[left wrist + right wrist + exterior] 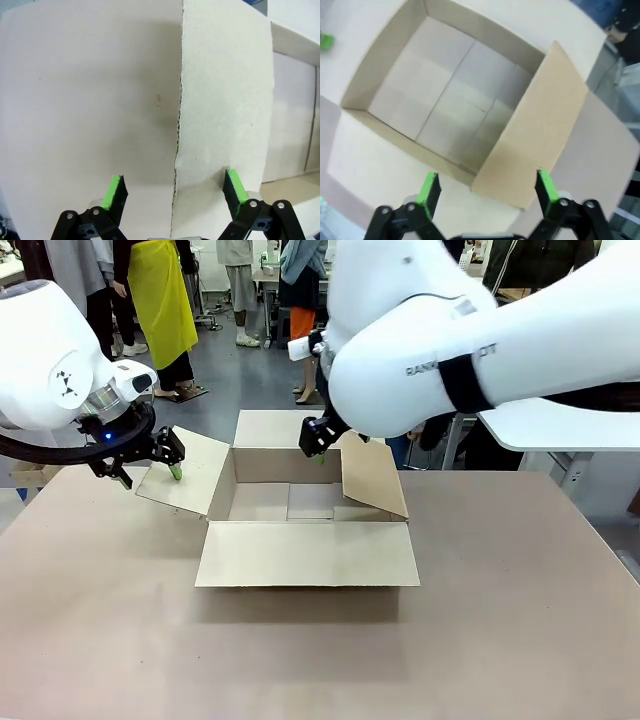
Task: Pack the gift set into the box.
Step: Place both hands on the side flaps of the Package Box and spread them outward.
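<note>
The box [310, 502] stands open in the middle of the table, and its inside [445, 105] is bare. My left gripper [168, 460] is open, its fingers straddling the outer edge of the box's left flap [220, 100]. My right gripper [318, 440] hangs open over the box's near right corner. The upright right flap [540, 130] has its corner between that gripper's fingers [545, 186]. The near flap [310, 552] and far flap [268, 428] lie folded outward. The gift set is out of view.
The brown table [500, 640] has free room in front of the box and on both sides. A white table [560, 425] stands at the far right. People stand in the background [160, 300], away from the table.
</note>
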You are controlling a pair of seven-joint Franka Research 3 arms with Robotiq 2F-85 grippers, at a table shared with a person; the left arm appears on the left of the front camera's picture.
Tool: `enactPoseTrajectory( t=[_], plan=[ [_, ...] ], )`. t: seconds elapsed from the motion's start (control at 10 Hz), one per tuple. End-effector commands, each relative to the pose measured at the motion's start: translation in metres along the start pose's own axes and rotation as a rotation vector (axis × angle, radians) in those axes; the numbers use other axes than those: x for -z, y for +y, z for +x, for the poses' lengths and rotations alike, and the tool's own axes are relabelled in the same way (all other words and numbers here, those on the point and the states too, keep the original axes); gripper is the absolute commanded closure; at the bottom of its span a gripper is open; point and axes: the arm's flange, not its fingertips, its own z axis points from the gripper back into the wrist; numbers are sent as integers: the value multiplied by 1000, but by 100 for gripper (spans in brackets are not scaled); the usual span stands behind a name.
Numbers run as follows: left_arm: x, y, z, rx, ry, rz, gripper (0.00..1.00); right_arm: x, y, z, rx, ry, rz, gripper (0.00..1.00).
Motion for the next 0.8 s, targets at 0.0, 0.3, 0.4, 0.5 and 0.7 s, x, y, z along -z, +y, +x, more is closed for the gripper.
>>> enactPoseTrajectory(
  t=[0.0, 0.3, 0.4, 0.5, 0.7],
  plan=[
    [-2, -1, -1, -12, -5, 18, 0, 28, 11, 54, 67, 71, -47, 0],
    [-2, -1, -1, -12, -5, 18, 0, 77, 11, 66, 193, 106, -224, 0],
    [-2, -1, -1, -12, -5, 18, 0, 92, 9, 66, 194, 129, -304, 0],
    [-2, -1, -1, -12, -5, 18, 0, 103, 5, 62, 220, 156, -351, 0],
    [-2, -1, -1, -12, -5, 18, 0, 111, -4, 51, 255, 182, -483, 0]
  ],
)
